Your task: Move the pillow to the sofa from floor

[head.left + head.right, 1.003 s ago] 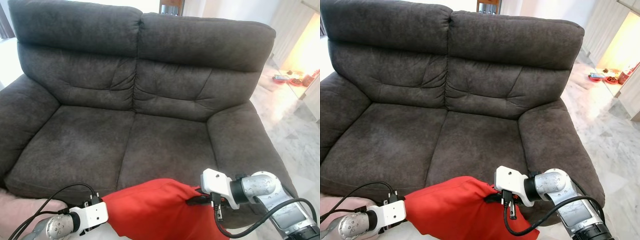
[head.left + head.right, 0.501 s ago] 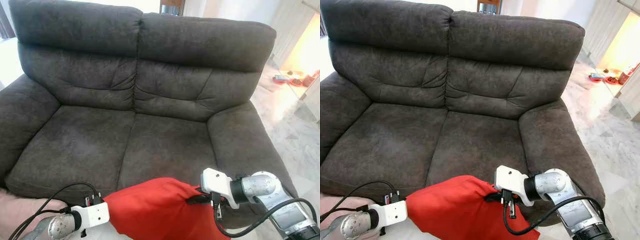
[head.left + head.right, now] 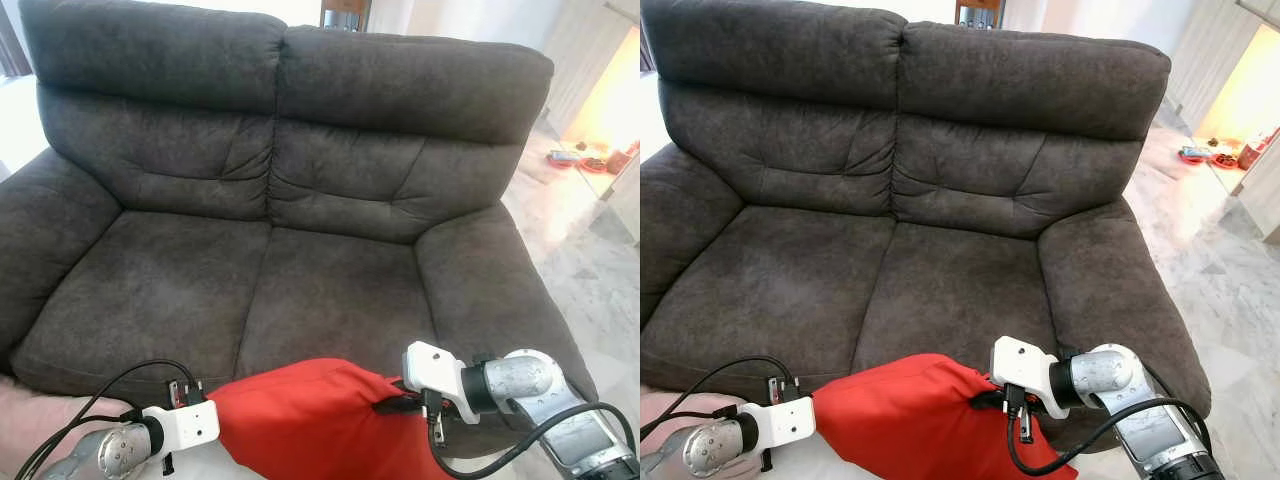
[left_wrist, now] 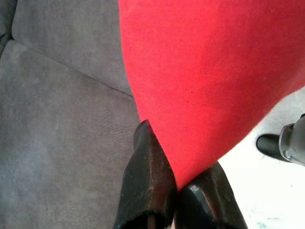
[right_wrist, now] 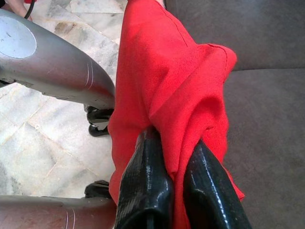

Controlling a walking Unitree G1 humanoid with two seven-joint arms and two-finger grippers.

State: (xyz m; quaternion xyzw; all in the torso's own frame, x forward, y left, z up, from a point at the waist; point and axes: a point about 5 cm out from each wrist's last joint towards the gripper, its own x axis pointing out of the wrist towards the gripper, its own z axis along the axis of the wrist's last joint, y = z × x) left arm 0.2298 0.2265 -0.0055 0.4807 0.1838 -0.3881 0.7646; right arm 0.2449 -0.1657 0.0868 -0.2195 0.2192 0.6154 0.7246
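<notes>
A red pillow [image 3: 310, 420] hangs between my two arms, just in front of the dark grey sofa's [image 3: 290, 240] seat edge. My left gripper [image 4: 174, 183] is shut on the pillow's [image 4: 214, 81] left edge, its fingers [image 4: 147, 171] pinching the fabric. My right gripper [image 5: 178, 167] is shut on a bunched fold at the right side of the pillow [image 5: 162, 81]; its white wrist [image 3: 1025, 368] shows beside the pillow [image 3: 910, 415] in the eye views. The sofa's two seat cushions [image 3: 840, 280] are bare.
Light marble floor [image 3: 1230, 290] runs to the right of the sofa, with small items [image 3: 1215, 155] on it far back right. A pale pink surface [image 3: 40, 415] shows at the lower left. The sofa's right armrest [image 3: 1110, 290] stands close to my right arm.
Both arms have hardly moved, with the pillow still held; the sofa has hardly shifted.
</notes>
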